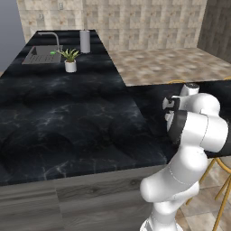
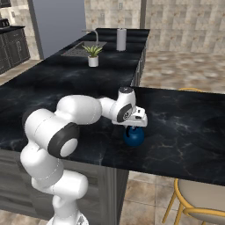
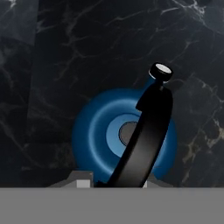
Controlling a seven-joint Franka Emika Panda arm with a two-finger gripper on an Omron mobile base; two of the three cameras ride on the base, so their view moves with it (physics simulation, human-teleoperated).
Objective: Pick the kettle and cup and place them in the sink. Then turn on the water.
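- The kettle, a small squat dark-blue round one with a black arched handle, does not appear in the left base view; there the grey recessed sink (image 1: 41, 55) with its slim curved faucet (image 1: 52, 37) sits at about 11 o'clock on the black marble counter (image 1: 67, 117), a speck of bright green cup (image 1: 53, 53) at its edge, a white pot with a green plant (image 1: 70, 61) just beside it, and a grey cylinder (image 1: 85, 41) behind.
- Right base view: the kettle (image 2: 133, 136) stands on the counter at about 5 o'clock from centre, directly under the gripper (image 2: 134, 127), which hangs right over its top. The sink (image 2: 83, 49) lies far off at 11 o'clock.
- Hand view: the kettle (image 3: 124, 138) sits centred below, its handle (image 3: 146, 140) arching from 6 to 1 o'clock between the fingertips (image 3: 81, 181); whether the claw grips it, I cannot tell.
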